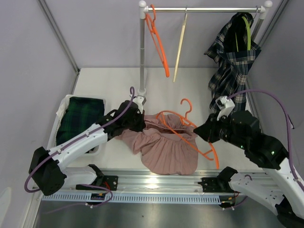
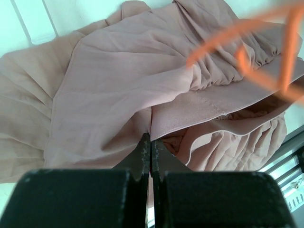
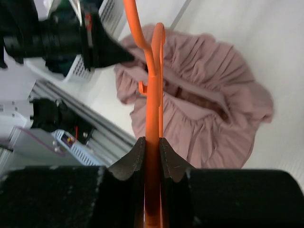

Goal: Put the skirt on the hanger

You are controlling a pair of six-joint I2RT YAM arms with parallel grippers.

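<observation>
You get even, bright overhead light; glare streaks the metal rail [image 1: 156, 179], and the close orange hanger [image 2: 288, 47] blurs, probably defocused.

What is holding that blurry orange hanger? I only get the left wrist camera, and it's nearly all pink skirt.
Observer: The right gripper is shut on the orange hanger, which reaches over the pink skirt.
Operator: Where could it hang up?
Observer: A metal rail stands at the back of the table, with a second orange hanger on it.
Operator: Are there more clothes?
Observer: A plaid garment hangs at the rail's right end, and a dark green plaid one lies in a white basket on the left.
</observation>
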